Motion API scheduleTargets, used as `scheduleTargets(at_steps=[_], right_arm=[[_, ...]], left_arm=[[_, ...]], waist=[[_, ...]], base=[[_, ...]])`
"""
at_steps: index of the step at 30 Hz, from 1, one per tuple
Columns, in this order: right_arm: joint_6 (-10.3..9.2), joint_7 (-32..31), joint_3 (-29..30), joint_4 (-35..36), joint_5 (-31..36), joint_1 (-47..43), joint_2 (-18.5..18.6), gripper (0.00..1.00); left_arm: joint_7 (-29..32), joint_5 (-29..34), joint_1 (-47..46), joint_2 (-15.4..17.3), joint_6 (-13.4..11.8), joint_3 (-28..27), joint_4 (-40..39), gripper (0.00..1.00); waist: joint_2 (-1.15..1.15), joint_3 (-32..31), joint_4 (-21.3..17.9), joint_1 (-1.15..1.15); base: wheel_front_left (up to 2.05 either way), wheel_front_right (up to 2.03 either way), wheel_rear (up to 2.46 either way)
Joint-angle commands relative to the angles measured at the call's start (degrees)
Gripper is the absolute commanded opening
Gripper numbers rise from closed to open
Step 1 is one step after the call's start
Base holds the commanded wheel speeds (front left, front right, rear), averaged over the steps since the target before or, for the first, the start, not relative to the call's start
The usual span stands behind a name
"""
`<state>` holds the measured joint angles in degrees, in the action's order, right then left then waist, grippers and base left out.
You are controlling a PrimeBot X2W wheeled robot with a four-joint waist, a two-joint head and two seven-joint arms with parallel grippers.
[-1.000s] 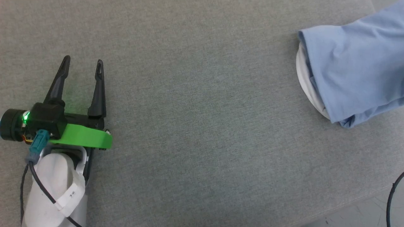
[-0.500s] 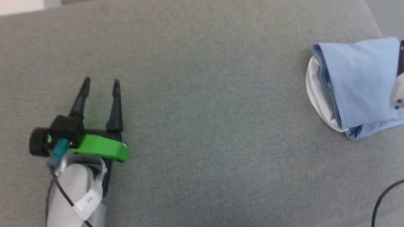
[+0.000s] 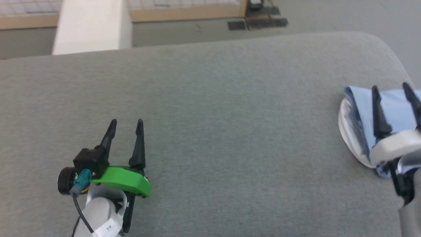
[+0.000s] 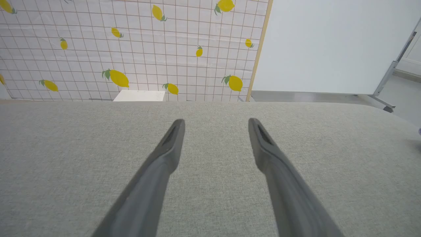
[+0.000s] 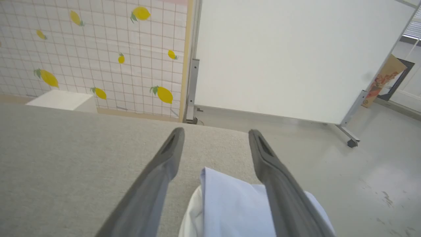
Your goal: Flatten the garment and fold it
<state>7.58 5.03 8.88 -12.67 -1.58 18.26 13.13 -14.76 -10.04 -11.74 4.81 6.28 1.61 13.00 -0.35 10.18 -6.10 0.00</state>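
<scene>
Shirt, blue and folded small with white at its left edge, lies at the right end of my grey table. My right gripper hangs over it, jaws wide, holding nothing. My left gripper sits well apart, near left, jaws wide too.
</scene>
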Motion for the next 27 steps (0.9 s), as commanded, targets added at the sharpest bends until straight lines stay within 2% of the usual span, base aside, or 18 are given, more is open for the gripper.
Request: scheduleTargets(at_steps=[1, 6, 14, 20, 27], right_arm=[[-0.09, -0.23, -0.55, 2.62, -1.06, -2.59, -1.48, 1.00], [-0.09, -0.15, -1.06, 9.32, -2.69, -9.90, -5.31, 1.00], [-0.09, 2.01, -1.74, 11.73, -3.63, -17.43, -9.36, 1.00], [-0.09, 3.22, -2.95, 11.23, -3.21, -19.75, -10.17, 1.00], [-0.09, 3.73, -3.91, 10.78, -6.00, -20.67, -10.24, 1.00]], left_arm=[[-0.23, -0.49, 0.84, -0.48, -0.11, 0.08, 0.58, 1.00], [-0.23, -1.07, 2.00, -1.16, -0.11, 0.69, 1.28, 1.00], [-0.23, -1.16, 3.57, -1.56, 0.13, 1.62, 1.96, 1.00], [-0.23, -1.22, 4.24, -1.74, 0.08, 1.95, 2.32, 1.00], [-0.24, -1.35, 4.71, -1.83, -0.07, 1.79, 2.82, 1.00]], waist=[[0.35, -5.39, 5.68, 0.00], [0.35, -6.96, 8.24, 0.00], [0.35, -8.22, 10.05, 0.00], [0.35, -8.41, 9.92, 0.00], [0.35, -8.61, 9.47, 0.00]], base=[[0.00, 0.00, 0.00], [0.00, 0.00, 0.00], [0.00, 0.00, 0.00], [0.00, 0.00, 0.00], [0.00, 0.00, 0.00]])
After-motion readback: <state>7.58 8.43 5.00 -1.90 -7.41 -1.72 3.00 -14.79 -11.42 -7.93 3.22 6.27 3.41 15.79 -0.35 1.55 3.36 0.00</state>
